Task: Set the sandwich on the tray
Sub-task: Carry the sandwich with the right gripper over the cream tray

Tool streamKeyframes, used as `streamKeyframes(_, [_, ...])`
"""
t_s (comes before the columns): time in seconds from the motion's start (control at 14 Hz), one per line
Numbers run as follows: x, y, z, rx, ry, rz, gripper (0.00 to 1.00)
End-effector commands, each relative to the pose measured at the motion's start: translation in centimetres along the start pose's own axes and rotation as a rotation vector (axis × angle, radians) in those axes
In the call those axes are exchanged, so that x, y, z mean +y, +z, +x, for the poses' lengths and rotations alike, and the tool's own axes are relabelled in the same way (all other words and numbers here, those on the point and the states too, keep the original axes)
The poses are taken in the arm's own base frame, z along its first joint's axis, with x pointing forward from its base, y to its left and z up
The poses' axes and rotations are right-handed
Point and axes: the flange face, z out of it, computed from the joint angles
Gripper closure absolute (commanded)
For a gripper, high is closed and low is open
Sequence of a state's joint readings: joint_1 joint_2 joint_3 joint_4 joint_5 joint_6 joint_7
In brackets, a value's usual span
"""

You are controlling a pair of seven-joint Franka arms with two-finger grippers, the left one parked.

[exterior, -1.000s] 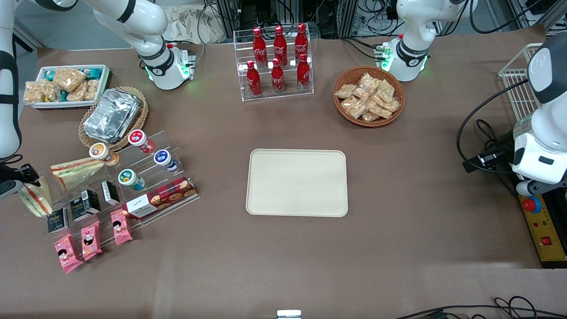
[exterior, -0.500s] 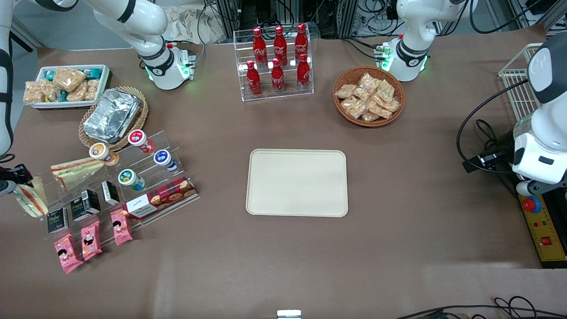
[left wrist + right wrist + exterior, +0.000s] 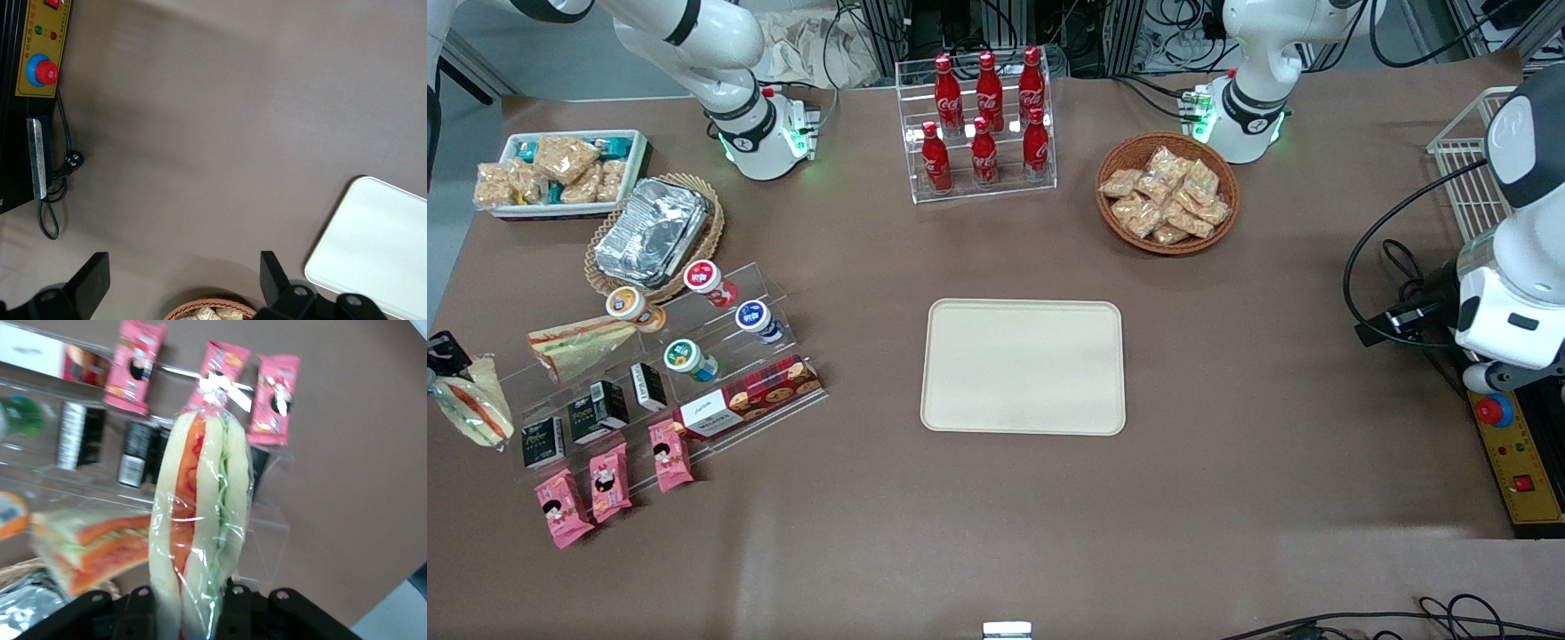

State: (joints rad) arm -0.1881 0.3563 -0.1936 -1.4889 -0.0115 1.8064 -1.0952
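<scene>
Sandwich (image 3: 473, 411) has drifted outward off the rack, clamped in the pincer (image 3: 193, 603); carry phase, next swing to tray (image 3: 1023, 366).

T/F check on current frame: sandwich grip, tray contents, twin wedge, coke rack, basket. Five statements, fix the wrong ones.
1. The end effector is shut on the sandwich, at the working arm's end of the table. True.
2. The tray already holds a sandwich. False: nothing lies on it.
3. A second sandwich wedge lies on the clear display stand. True.
4. The clear rack holds four red bottles. False: six are in it.
5. The wicker basket of snack packets sits nearer the front camera than the tray. False: it is farther away from the camera than the tray.
</scene>
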Motion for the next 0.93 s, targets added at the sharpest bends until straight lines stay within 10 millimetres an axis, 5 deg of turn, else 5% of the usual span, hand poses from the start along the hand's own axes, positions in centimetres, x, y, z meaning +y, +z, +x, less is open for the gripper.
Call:
streamKeyframes(0.0, [-4.2,-4.0,5.4,0.018,-0.116,0.036,0.75])
streamKeyframes(0.14, [-8.4,-5.6,9.9,0.024,-0.21,0.032,0.75])
streamKeyframes(0.57, [-20.8,-6.5,21.0,0.009,-0.395,0.049,0.74])
streamKeyframes(0.86, [-27.7,-4.7,27.0,0.067,-0.369,0.112,0.73])
